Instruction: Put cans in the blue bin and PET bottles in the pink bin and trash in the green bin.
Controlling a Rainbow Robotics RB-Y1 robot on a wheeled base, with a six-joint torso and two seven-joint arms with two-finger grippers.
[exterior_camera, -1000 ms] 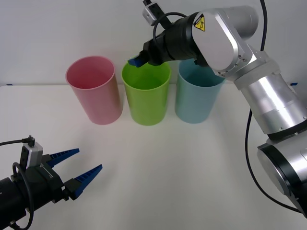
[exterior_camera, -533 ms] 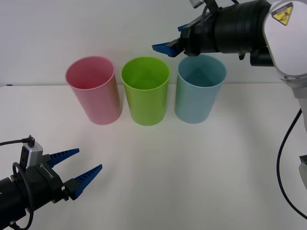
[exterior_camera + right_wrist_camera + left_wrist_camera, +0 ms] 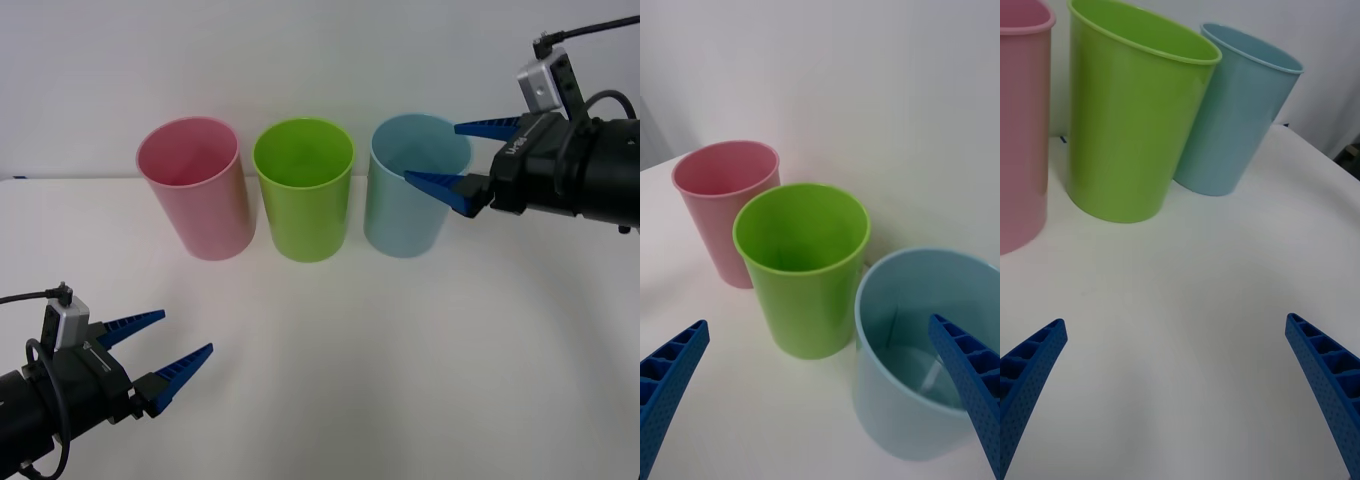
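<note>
Three round bins stand in a row at the back of the white table: the pink bin [image 3: 193,190], the green bin [image 3: 303,195] and the blue bin [image 3: 408,205]. My right gripper [image 3: 432,152] hangs open and empty beside the blue bin's right rim, pointing left. Its wrist view looks down into the green bin [image 3: 801,277] and the blue bin [image 3: 899,397], with the pink bin [image 3: 724,199] behind. My left gripper [image 3: 187,331] rests open and empty low at the front left, facing the bins. Cans, PET bottles and trash are out of view.
Bare white table [image 3: 340,360] spreads between the bins and my left gripper. A pale wall [image 3: 300,50] stands right behind the bins. The left wrist view has the green bin [image 3: 1127,127] and the blue bin [image 3: 1232,120] ahead across open tabletop.
My right gripper has swung from over the green bin's rim to the right, now beside the blue bin. The left arm has not moved.
</note>
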